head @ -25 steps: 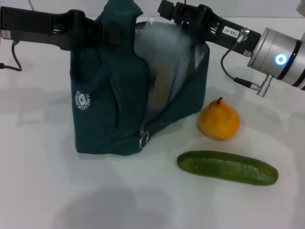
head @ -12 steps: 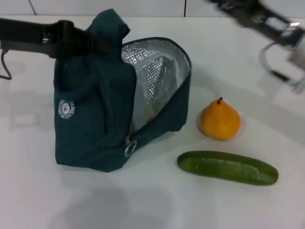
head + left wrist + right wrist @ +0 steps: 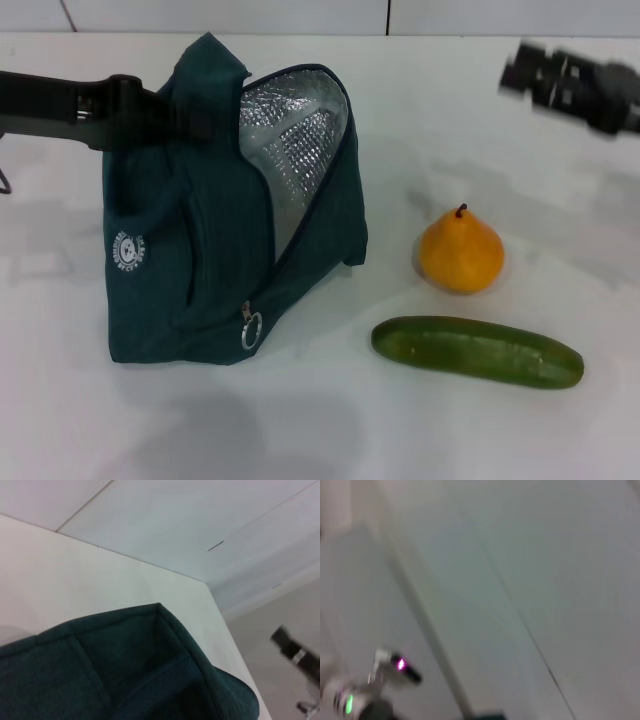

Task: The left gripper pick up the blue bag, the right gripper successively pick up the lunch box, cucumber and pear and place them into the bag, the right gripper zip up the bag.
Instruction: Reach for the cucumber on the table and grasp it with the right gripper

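Head view gives you the whole layout; the wrist views add little. The blue bag (image 3: 200,260) stands on the white counter (image 3: 330,430) toward its left side, mouth gaping to the right with the silver foil lining (image 3: 290,150) exposed and the ring zipper pull (image 3: 250,328) hanging low on the front.

The left gripper (image 3: 165,110) reaches in level from the left edge and is pressed together on the bag's top fabric near the handles, holding it up. Its wrist view shows you only teal fabric (image 3: 125,670) close up against the counter's far edge and wall, with a small blurred piece of the other arm at the side.

The right gripper (image 3: 570,85) hangs above the far right of the counter, well apart from the bag, motion-blurred; you cannot tell how its fingers stand. Its wrist view shows you mostly blurred wall, with the other arm at the lower left and a bit of teal bag at the bottom.

The pear (image 3: 460,250) sits upright right of the bag, apart from it. The cucumber (image 3: 478,351) lies lengthwise just in front of the pear, nearer the front edge. The lunch box is not seen from any view.
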`<state>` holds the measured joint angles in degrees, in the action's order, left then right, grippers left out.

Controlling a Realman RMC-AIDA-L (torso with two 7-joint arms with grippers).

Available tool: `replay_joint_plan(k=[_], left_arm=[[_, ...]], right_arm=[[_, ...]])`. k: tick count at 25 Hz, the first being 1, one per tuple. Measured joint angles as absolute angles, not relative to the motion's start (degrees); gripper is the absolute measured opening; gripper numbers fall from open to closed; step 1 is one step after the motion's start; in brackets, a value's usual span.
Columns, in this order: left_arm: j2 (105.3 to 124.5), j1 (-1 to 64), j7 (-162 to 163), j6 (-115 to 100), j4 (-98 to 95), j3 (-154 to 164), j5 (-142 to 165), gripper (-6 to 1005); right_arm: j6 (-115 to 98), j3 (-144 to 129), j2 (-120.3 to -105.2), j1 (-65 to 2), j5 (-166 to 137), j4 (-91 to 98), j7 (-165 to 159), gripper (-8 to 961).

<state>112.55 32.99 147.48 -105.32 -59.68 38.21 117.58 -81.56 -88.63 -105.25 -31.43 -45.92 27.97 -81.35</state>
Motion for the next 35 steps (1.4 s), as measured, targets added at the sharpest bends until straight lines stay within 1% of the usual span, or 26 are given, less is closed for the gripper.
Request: replay_joint_plan(k=[4,8,9,11,13,14,15,16,18,22,26,28,29,31,35], left_arm=[[112.67,32.97,147.34,-105.39,-59.68,38.23,117.64,40],[112.65,33.04,147.31,-105.37,-59.68,38.23,117.64,37],[112.64,33.13,147.31,-105.36,-59.68,38.24,117.64,37],[112.67,33.31,147.3,-105.37,-59.68,38.29,117.68,37],[112.7,33.4,147.31,-105.37,-59.68,38.32,117.77,37],[112.71,33.4,147.3,-105.37,-59.68,38.32,117.79,37],[112.71,33.4,147.3,-105.37,-59.68,38.32,117.79,37],[112.71,33.39,147.31,-105.36,-59.68,38.32,117.82,37],[112.71,33.39,147.3,-105.33,-59.68,38.32,117.85,37],[112.7,33.48,147.3,-105.3,-59.68,38.32,117.9,37],[112.68,33.71,147.3,-105.2,-59.68,38.32,117.91,37],[112.67,33.9,147.31,-105.13,-59.68,38.32,117.91,37],[112.67,34.0,147.31,-105.12,-59.68,38.32,117.91,37],[112.67,34.15,147.3,-105.09,-59.67,38.32,117.91,37],[112.59,34.21,147.31,-104.89,-59.62,38.32,117.92,38]], right_arm=[[-82.91,-80.94,-106.72,-27.4,-61.36,35.26,-79.52,707],[-83.5,-76.77,-107.35,-25.58,-75.43,47.53,-87.78,707],[-84.3,-75.57,-107.36,-26.03,-81.11,51.94,-92.76,707],[-85.4,-74.98,-107.34,-26.62,-84.57,54.08,-95.46,707],[-89.96,-73.57,-107.32,-29.45,-94.32,60.15,-104.54,707],[-89.96,-73.57,-107.32,-29.45,-94.32,60.15,-104.54,707],[-92.34,-73.11,-107.38,-31.17,-98.46,62.37,-108.11,707],[-97.76,-72.54,-107.68,-34.81,-106.77,66.36,-114.74,707],[-101.11,-72.45,-108.1,-37.18,-111.14,68.08,-117.77,707],[-106.26,-72.41,-109.77,-41.66,-119.2,69.69,-120.91,707],[-106.31,-72.66,-112.54,-43.54,-126.83,69.57,-120.84,707],[-105.47,-73.05,-114.35,-44.13,-130.63,69.29,-120.59,707],[-105.17,-73.41,-114.85,-44.22,-131.84,69.17,-120.55,707],[-104.24,-74.88,-115.36,-44.27,-133.02,68.87,-120.53,707],[-100.77,-78.47,-115.46,-43.77,-133.28,67.91,-120.54,708]])
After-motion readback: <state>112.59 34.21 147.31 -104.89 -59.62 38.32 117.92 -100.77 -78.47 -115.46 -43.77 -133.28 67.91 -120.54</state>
